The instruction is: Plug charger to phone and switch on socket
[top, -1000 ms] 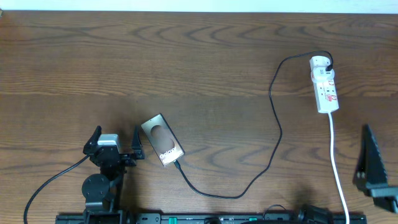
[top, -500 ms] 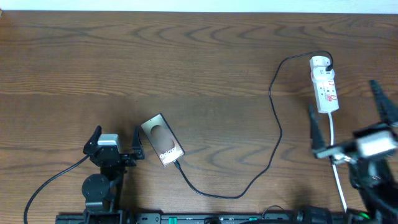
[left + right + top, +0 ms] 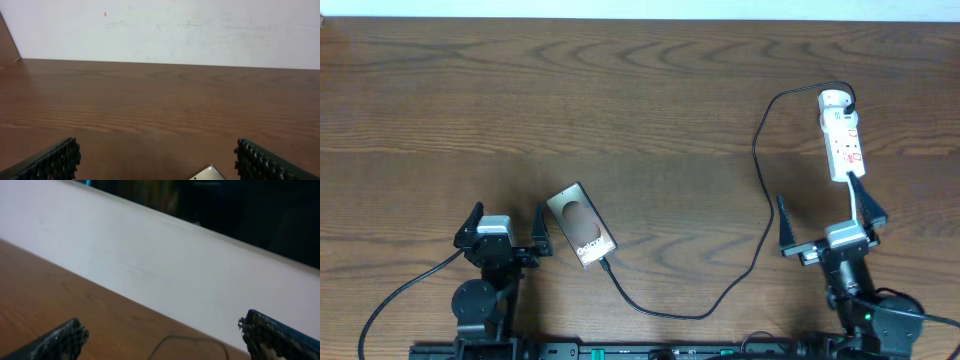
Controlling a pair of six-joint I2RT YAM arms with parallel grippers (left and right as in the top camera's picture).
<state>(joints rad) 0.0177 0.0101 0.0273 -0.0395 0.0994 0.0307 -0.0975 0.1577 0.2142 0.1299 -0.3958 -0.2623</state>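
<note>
At the near left, the left claw [image 3: 508, 212] sits low by the near edge of the table [image 3: 640, 90] with its fingers spread wide, holding nothing. The phone [image 3: 581, 238] lies flat and slanted just to its right, close to the right finger but not between the two; the left wrist view catches only one corner of it. That spot looks like a waiting post, clear of the work.

The charger [image 3: 754, 150] meets the phone's near end and seems plugged in there, though the joint is too small to be sure. From there it loops near, then runs right and far, ending in a black plug at the far tip of the socket [image 3: 842, 135].

The right claw [image 3: 818, 195] is also wide and empty. It is tilted and hangs just near of the socket, over its white cord [image 3: 865, 290], probably moving back to its own waiting post.
</note>
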